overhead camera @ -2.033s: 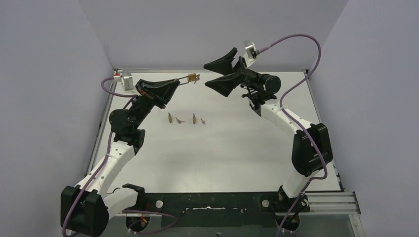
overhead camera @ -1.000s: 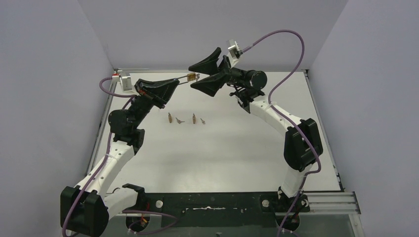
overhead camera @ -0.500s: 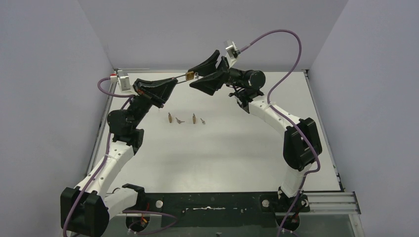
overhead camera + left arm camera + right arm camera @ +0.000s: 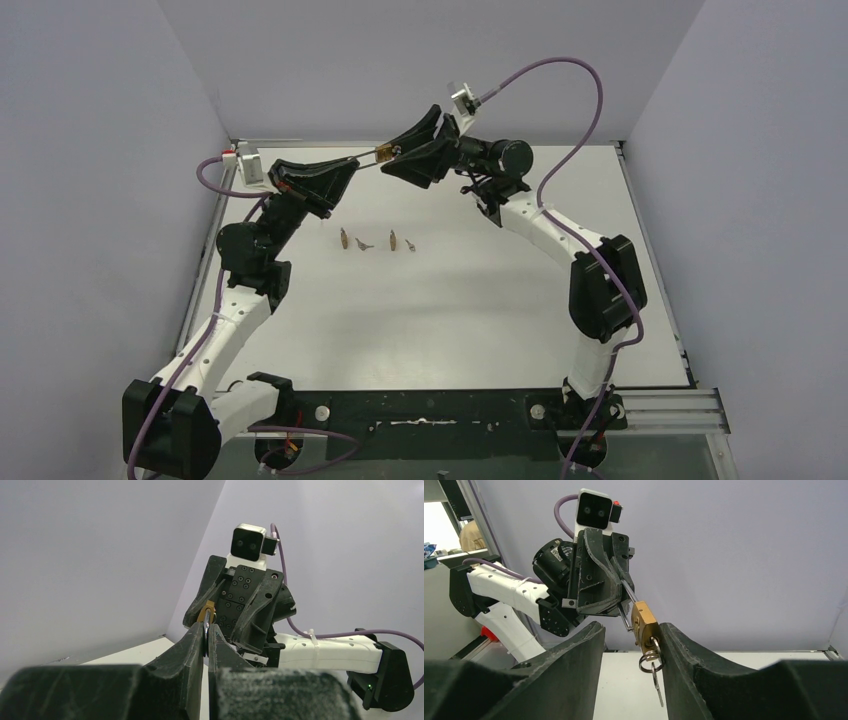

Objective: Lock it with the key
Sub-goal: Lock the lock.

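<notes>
Noted a small brass padlock with a steel shackle [image 4: 645, 622] aloft over the far edge of the white surface [image 4: 480, 300], left of centre, resting on nothing. Pinched by the shackle in the black left end effector [image 4: 352, 166], pressed together on it. Flanked by the black right end effector [image 4: 631, 630], partly open, seemingly not gripping yet. Best to hold the left grip steady, centre the gap on the brass padlock body, then close gently without knocking the body askew. Long axis roughly along the far edge, slightly tilted: shackle end toward the far left corner, keyway end toward the right, key hanging downward.
</notes>
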